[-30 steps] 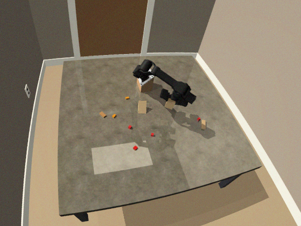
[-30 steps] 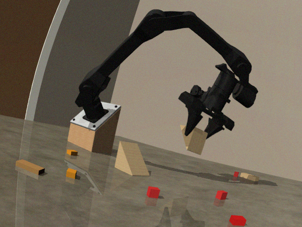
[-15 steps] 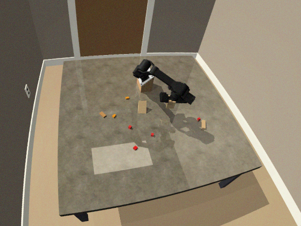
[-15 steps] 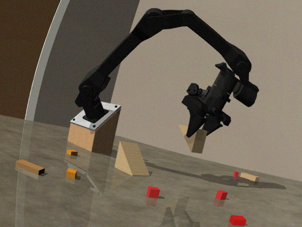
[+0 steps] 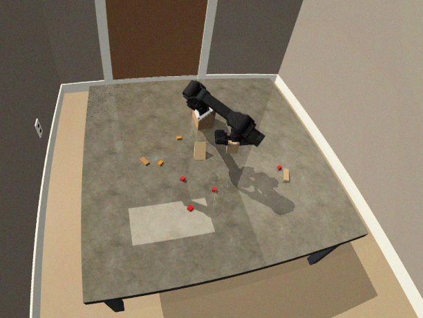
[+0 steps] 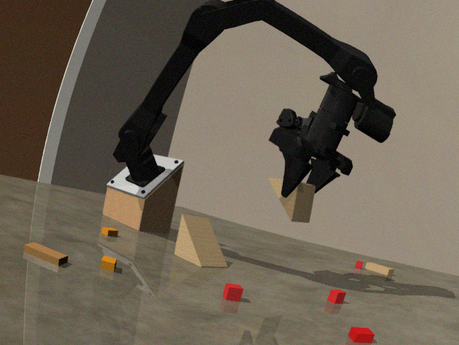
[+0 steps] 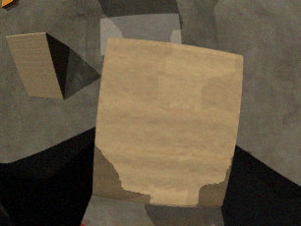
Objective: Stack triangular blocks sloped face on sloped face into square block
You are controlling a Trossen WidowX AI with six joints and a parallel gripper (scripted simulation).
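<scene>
We carry one triangular block (image 6: 298, 204) clenched in our pincer (image 6: 305, 187) high above the surface (image 6: 262, 319), and next we must bring it over the other block (image 6: 199, 241) at lower left, slope facing slope.

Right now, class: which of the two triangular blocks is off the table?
The triangular block clamped in the gripper, hanging in the air with a point downward; the other triangular block rests on the table beside the arm's base.
</scene>
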